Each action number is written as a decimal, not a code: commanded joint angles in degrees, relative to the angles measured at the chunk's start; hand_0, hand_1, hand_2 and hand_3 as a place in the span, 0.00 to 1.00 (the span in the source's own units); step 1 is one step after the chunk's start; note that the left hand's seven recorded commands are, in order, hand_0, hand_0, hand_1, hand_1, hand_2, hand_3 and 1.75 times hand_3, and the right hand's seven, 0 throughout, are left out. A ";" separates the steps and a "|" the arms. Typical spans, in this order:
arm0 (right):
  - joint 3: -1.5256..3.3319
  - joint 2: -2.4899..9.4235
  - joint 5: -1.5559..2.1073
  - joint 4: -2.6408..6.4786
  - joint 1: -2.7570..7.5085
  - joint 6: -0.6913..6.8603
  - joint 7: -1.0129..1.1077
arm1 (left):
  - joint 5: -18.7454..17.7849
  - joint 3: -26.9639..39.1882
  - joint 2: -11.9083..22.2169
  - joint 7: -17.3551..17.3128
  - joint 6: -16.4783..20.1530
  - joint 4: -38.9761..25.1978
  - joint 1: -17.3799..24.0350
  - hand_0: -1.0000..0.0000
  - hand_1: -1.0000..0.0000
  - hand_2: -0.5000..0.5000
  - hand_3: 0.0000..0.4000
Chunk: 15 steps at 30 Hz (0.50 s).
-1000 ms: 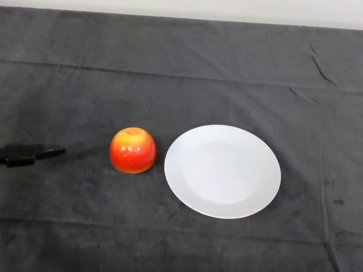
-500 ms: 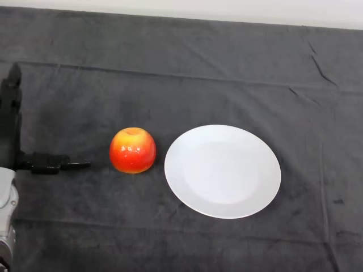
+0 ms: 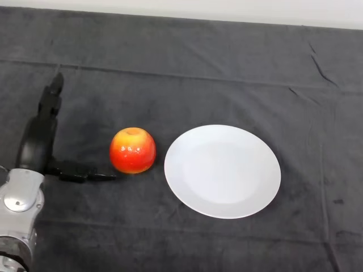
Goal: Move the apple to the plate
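A red and orange apple (image 3: 133, 150) sits on the dark cloth, just left of a white plate (image 3: 222, 170) that holds nothing. My left hand (image 3: 38, 144) is to the left of the apple and open. Its fingers (image 3: 52, 99) point up the table, away from me. Its thumb (image 3: 85, 173) reaches right along the cloth, with its tip at the apple's lower left side, close to or touching it. The silver-grey forearm (image 3: 18, 209) comes in from the lower left.
The table's far edge (image 3: 181, 20) runs along the top of the view, with a pale surface behind it. The dark cloth (image 3: 227, 73) has a few creases at the upper right.
My left hand has moved right, further into view, toward the apple. One second ago only the thumb showed at the left edge. The apple and plate have not moved.
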 commanded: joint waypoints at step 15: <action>-0.51 7.58 -0.08 6.18 6.34 3.75 -0.10 | 3.07 -4.39 -4.74 -1.06 2.19 1.95 -7.24 1.00 1.00 0.50 0.00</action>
